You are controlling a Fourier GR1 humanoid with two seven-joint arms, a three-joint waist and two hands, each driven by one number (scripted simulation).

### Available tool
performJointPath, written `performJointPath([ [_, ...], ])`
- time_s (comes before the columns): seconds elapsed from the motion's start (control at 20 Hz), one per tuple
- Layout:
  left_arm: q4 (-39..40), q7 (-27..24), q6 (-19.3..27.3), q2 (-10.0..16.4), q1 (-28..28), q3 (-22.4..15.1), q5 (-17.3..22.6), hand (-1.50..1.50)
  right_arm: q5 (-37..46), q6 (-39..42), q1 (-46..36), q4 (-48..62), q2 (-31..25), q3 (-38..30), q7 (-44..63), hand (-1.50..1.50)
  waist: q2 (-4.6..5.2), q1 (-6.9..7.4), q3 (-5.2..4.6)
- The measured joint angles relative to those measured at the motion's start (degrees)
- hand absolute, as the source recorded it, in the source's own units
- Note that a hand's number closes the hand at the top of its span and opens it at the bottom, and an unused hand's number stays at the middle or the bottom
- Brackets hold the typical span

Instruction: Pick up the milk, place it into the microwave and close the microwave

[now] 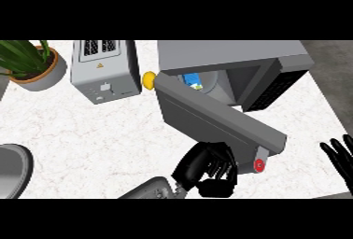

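behind microwave door (pixel 221 119), milk (pixel 194 82) mostly hidden; right robot hand (pixel 342 156) cut off.

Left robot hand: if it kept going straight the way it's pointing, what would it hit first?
The half-open microwave door, most likely. The left robot hand points up-right at its outer face and looks right against it; actual contact is hard to judge.

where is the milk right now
Head view, upper middle: the milk sits inside the microwave, showing through the gap behind its half-open door, to the right of the toaster.
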Motion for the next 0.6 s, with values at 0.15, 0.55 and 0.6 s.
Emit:
performJointPath([
  [0.15, 0.9, -0.7, 3.5, -0.4, -3.2, 0.2, 3.2, 1.50, -1.3, 0.0, -0.2, -1.9, -0.4, 0.7, 1.5, -1.50, 0.30, -0.93, -0.03],
  [0.55, 6.0, -2.5, 10.1, -0.9, -12.2, 2.3, 10.8, 1.50, -5.1, -1.9, -0.5, -6.4, -1.9, 1.5, 6.1, -1.50, 0.96, -3.00, -0.01],
  [0.6, 6.9, -2.8, 10.7, -1.0, -13.2, 2.7, 11.6, 1.50, -5.4, -2.2, -0.6, -7.0, -2.0, 1.6, 6.5, -1.50, 1.07, -3.30, 0.00],
])
